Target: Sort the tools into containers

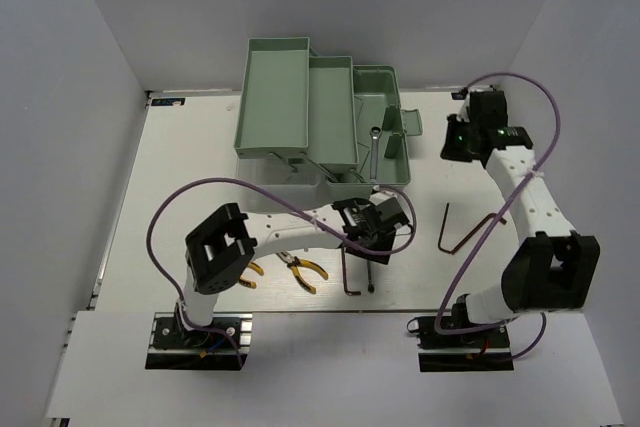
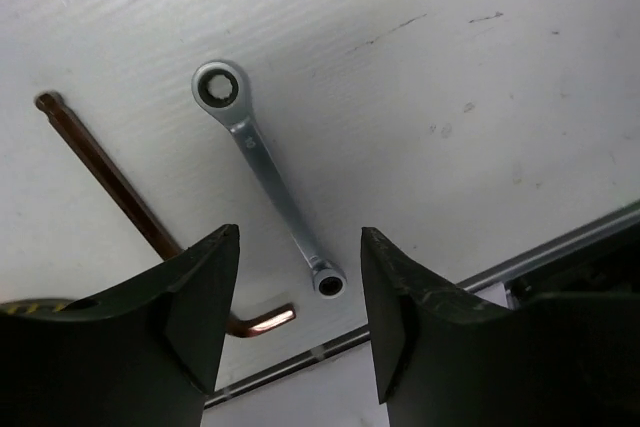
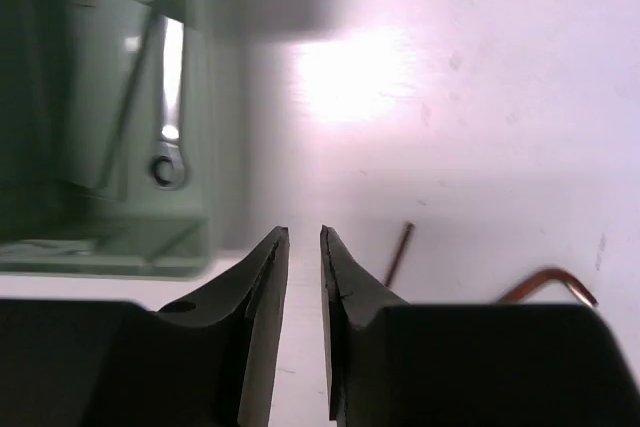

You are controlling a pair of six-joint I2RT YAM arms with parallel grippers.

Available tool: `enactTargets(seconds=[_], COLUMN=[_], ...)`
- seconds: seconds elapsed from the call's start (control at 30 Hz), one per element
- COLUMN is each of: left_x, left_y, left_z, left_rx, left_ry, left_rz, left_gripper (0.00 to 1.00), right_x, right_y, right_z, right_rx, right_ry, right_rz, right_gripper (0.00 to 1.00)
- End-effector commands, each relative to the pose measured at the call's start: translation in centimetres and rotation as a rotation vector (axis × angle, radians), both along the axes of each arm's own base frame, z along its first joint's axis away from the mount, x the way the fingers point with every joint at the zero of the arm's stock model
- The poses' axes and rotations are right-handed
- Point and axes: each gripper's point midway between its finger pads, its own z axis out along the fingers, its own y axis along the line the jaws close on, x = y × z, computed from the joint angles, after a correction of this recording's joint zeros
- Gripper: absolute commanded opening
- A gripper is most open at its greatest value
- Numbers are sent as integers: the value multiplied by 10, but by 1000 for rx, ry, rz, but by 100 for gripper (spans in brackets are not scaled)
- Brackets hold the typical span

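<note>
"Where's the left end effector (image 2: 300, 237)?"

"Middle of the overhead view. It's released, fingers spread over a silver wrench (image 2: 270, 179) lying flat on the bench (image 2: 480, 97), with a hex key (image 2: 120, 187) just left of it."

"And the right end effector (image 3: 305, 237)?"

"Upper right, clenched almost to touching, gripping nothing, beside the green toolbox (image 1: 275, 97). A second wrench (image 3: 170, 87) sits in the toolbox's right-hand compartment."
</note>
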Motion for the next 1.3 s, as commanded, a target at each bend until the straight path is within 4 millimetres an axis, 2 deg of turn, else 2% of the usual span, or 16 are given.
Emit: enactTargets(seconds=[0.0,0.03,0.07,0.1,0.13,0.17,0.23,0.4,0.6,0.87,0.97,1.07,1.1,1.17,1.23,1.27], left_x=[-7,-3,-8,-7,-12,-10,-11,-12,-14,-25,-28,-25,-26,-18,-14,-11], left_y=[5,2,8,8,7,2,2,10,9,31,35,19,13,-1,-10,-17], left_z=[1,3,-1,-6,-12,-10,-18,-51,-74,-97,-101,-82,-72,-45,-25,-7], left_rx=[82,83,121,126,134,112,114,187,218,270,275,230,215,153,116,79], left_ry=[-40,-47,-39,-37,-31,-31,-22,-8,14,50,54,29,6,-39,-84,-98], left_rz=[104,133,156,182,183,196,215,241,255,275,253,199,165,133,114,106], left_gripper=[62,60,59,57,57,56,55,50,42,1,0,0,0,0,0,0], right_x=[-28,-36,-41,-55,-57,-61,-69,-75,-80,-84,-85,-87,-86,-87,-87,-88], right_y=[-36,-36,-38,-35,-32,-45,-44,-44,-49,-51,-51,-48,-49,-48,-50,-51], right_z=[-29,-42,-38,-48,-49,-49,-51,-48,-48,-46,-46,-47,-46,-45,-45,-47], right_rx=[-43,-25,-12,29,47,60,99,181,236,310,334,352,356,363,367,364], right_ry=[53,76,61,88,83,77,80,78,74,82,83,87,82,80,76,76], right_rz=[-85,-78,-94,-82,-79,-121,-117,-120,-137,-148,-145,-122,-118,-110,-115,-115], right_gripper=[26,26,26,26,26,26,26,26,26,26,28,47,59,66,66,66])
